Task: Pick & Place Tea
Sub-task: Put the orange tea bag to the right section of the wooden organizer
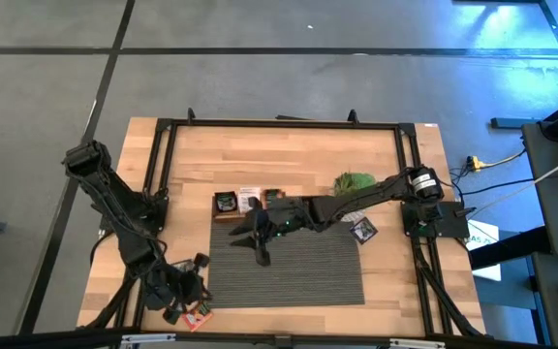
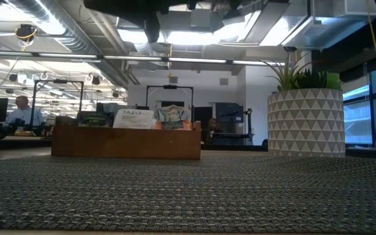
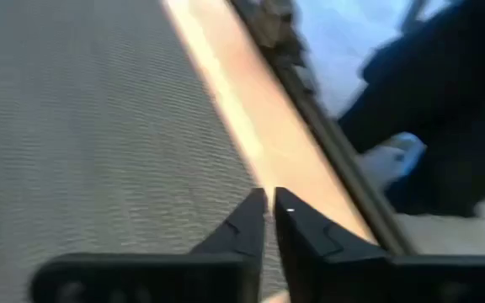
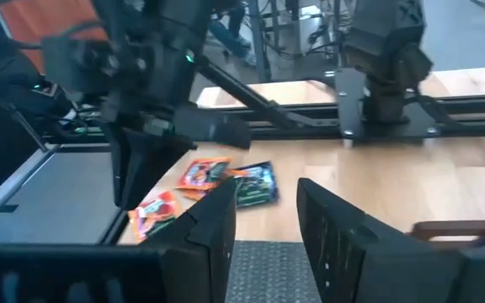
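Several orange-red and dark tea sachets [image 1: 196, 314] lie flat on the wood at the table's near left corner; the right wrist view shows them too [image 4: 205, 172]. Another dark sachet [image 1: 363, 230] lies right of the grey mat. More sachets [image 2: 134, 119] stand upright in the wooden tray [image 2: 126, 142]. My left gripper [image 1: 188, 294] hovers well above the table by the mat's near left corner, its fingers [image 3: 269, 207] shut with nothing between them. My right gripper [image 1: 262, 254] hangs over the mat's far left part, open and empty [image 4: 266, 223].
The grey woven mat [image 1: 298, 267] covers the table's near middle. The wooden tray [image 1: 227, 215] sits at its far edge, partly under my right arm. The potted plant [image 1: 355, 182] stands to the tray's right. Black frame rails [image 1: 163, 174] run along the table's sides.
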You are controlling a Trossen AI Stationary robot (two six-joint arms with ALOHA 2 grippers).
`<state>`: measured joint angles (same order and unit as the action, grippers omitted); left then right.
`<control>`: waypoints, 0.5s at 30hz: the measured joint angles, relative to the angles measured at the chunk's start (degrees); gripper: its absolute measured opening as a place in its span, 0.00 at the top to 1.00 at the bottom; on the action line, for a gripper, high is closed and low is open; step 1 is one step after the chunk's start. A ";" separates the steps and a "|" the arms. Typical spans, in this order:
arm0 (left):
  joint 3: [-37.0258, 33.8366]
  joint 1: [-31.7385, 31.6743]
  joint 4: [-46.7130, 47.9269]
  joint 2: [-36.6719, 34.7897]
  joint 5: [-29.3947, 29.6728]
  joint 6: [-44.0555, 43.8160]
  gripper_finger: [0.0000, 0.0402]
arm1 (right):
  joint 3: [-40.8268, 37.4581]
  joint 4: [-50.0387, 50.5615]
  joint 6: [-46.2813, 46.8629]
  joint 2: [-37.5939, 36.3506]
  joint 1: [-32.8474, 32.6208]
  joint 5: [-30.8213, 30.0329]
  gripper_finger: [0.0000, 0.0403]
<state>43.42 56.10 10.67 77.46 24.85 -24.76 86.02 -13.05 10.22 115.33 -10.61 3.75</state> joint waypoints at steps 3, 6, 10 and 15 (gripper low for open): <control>0.00 0.15 -3.28 2.59 -6.60 -1.79 0.98 | 0.00 -0.04 0.12 0.00 -1.24 0.00 0.68; 0.00 1.00 -4.57 4.93 -11.71 -7.19 0.99 | 0.00 0.16 2.08 0.00 -2.59 -0.07 0.68; -0.02 3.50 -6.27 8.81 -15.16 -14.69 0.99 | 0.00 0.26 7.71 0.50 -4.84 -1.33 0.68; -0.07 7.49 -10.62 13.33 -17.60 -20.47 0.99 | 0.00 -2.77 10.67 4.13 -7.34 -5.69 0.68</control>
<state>43.35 63.59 0.05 90.79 7.24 -45.23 86.02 -15.82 20.89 119.46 -17.95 -1.94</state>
